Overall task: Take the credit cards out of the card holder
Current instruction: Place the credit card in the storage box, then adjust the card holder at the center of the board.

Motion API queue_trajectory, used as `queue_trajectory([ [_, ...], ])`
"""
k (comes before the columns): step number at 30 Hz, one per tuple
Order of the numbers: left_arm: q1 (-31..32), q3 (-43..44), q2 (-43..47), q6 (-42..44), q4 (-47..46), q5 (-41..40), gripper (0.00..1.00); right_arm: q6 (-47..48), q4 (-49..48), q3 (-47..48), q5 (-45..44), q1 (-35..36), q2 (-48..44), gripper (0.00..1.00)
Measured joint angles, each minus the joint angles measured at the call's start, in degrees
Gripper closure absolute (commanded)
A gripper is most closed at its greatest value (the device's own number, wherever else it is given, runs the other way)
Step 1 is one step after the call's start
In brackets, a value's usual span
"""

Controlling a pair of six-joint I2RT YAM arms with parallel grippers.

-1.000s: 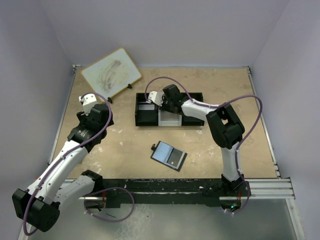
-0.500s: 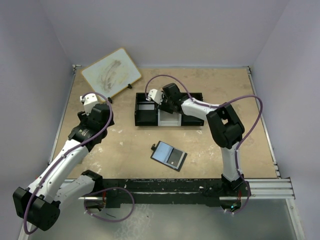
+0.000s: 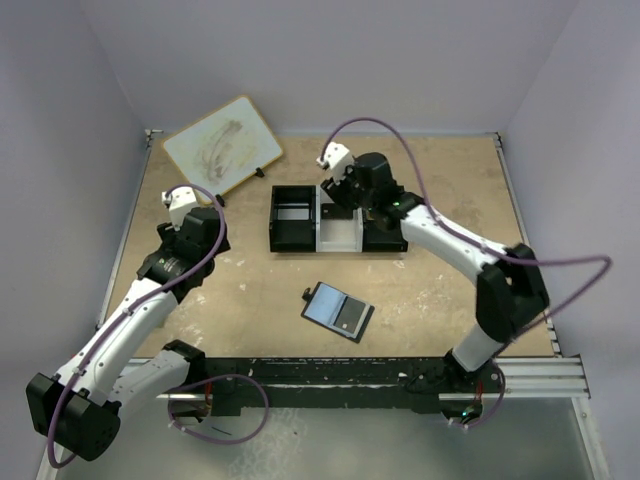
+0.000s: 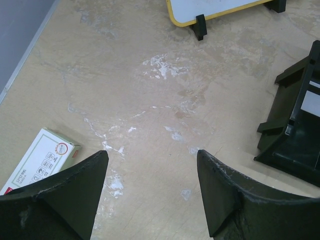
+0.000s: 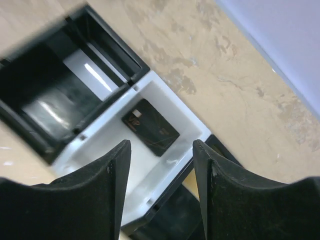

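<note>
Now the right gripper (image 5: 160, 150) lifts off the tray (image 3: 276, 226), jaws spread, card (image 5: 150, 126) left inside: one delivered. Left gripper (image 4: 150, 170) gapes idle.

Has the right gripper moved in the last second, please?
Yes. The right gripper has shifted toward the far wall, judged against the tray, and now hangs over its white middle compartment.

Left claw (image 4: 150, 152) gapes wide; right claw (image 5: 161, 145) parted, holding nothing
</note>
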State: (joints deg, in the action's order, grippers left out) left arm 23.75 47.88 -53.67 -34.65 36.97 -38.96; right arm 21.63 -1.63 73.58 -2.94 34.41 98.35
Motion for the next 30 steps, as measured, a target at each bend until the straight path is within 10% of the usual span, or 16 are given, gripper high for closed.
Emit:
queue_trajectory([
  [17,2.8,-13.8,9.7,-16.4,-6.8,34.2,0.30,-39.2,6.2,-34.7,16.7,-0.3,-22.3,0.39],
  [30,33.2,-19.7,2.5,-30.4,-15.6,25.3,0.30,-48.5,2.5,-42.7,15.8,-0.3,-27.6,0.38],
])
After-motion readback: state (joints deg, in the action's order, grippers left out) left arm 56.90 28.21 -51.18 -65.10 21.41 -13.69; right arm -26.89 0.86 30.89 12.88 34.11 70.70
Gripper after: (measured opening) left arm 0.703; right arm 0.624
